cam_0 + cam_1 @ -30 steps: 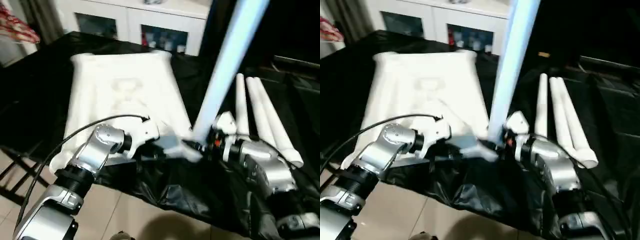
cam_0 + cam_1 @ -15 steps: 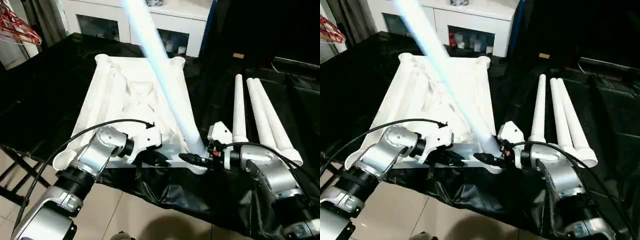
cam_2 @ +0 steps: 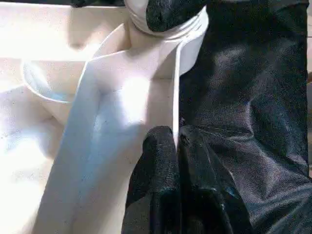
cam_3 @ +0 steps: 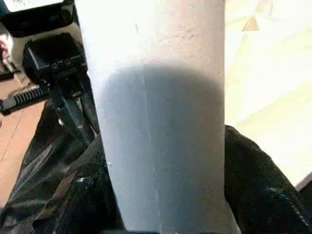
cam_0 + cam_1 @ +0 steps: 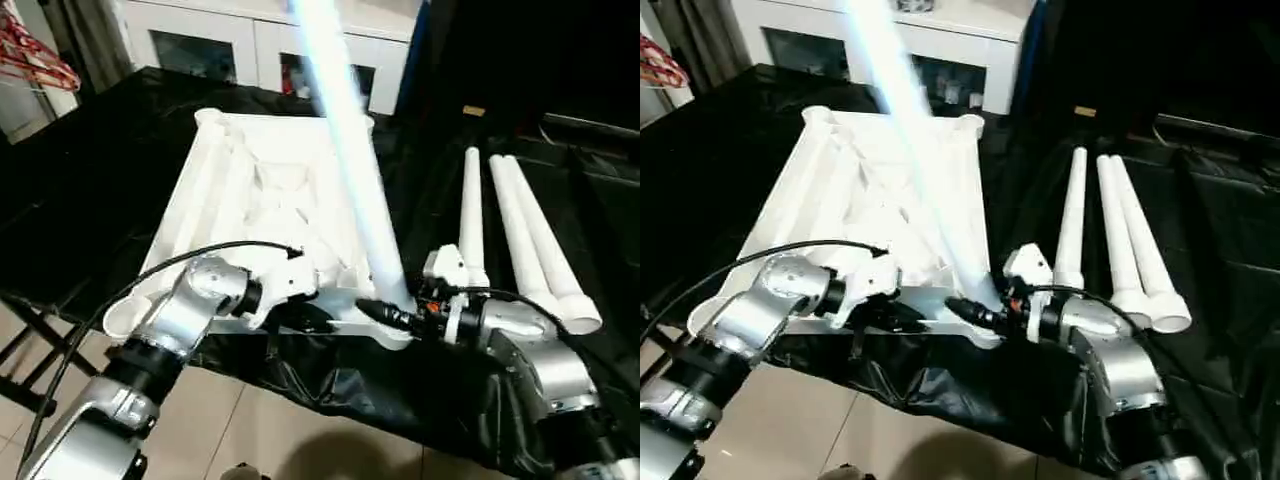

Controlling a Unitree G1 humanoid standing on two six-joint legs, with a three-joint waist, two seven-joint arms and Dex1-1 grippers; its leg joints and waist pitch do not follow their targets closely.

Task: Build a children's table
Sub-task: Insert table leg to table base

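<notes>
White plastic top (image 5: 270,200) is lying ribbed side up on the black cloth (image 5: 80,190). Right gripper (image 5: 385,312) is clamping a leg (image 5: 350,130) (base at the top's near corner, at 5 o'clock), leaning toward 11. Left gripper (image 3: 176,141) is pinching the top's near edge, fingers closed. Three legs (image 5: 510,220) are lying at 3 o'clock.
</notes>
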